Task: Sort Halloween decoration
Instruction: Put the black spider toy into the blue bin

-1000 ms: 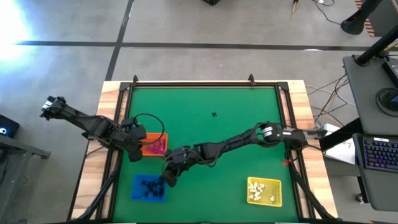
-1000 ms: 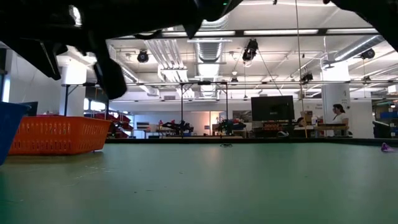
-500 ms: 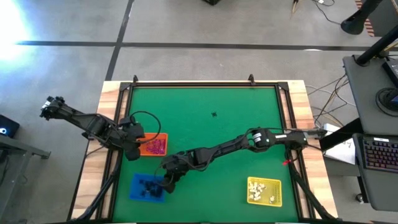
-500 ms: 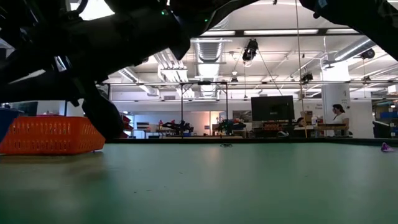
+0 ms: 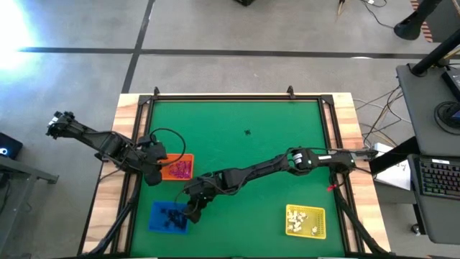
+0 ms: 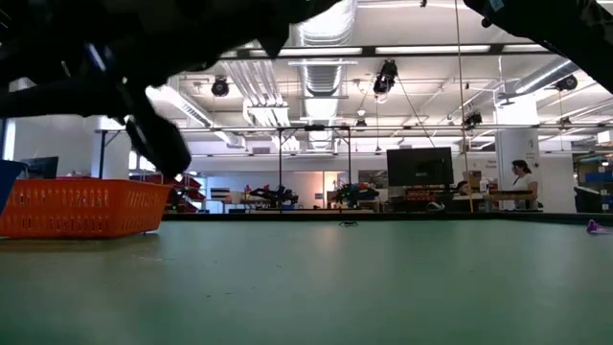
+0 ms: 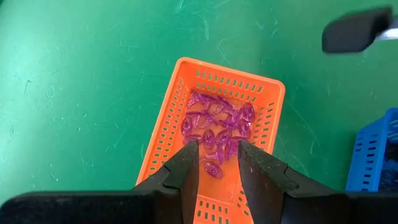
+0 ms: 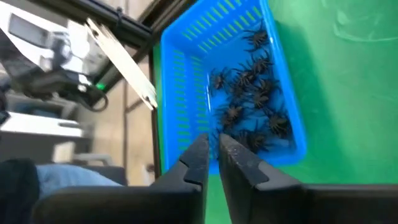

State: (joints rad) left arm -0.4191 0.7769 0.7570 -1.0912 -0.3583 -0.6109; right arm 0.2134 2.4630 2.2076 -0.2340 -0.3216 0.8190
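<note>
Pinkish-purple trinkets [image 7: 217, 124] lie in the orange tray [image 7: 168, 140]. Black spider trinkets [image 8: 252, 99] lie in the blue tray [image 8: 186, 81]. White trinkets [image 5: 298, 219] lie in the yellow tray [image 5: 318, 232]. One black trinket [image 5: 248, 132] lies alone on the green mat. My left gripper [image 7: 217, 165] is open and empty, above the near end of the orange tray. My right gripper [image 8: 213, 155] hangs over the blue tray's rim nearest the table's middle, with its fingers shut. Nothing shows between them.
The three trays stand along the near half of the mat [image 5: 237, 151]: orange [image 5: 176, 167] at the left, blue [image 5: 169, 217] in front of it, yellow at the near right. In the low view a small purple trinket [image 6: 594, 227] lies at the mat's far right.
My right gripper has gone a little toward the table's near left, from beside the blue tray to over its rim. Its arm has swung with it.
</note>
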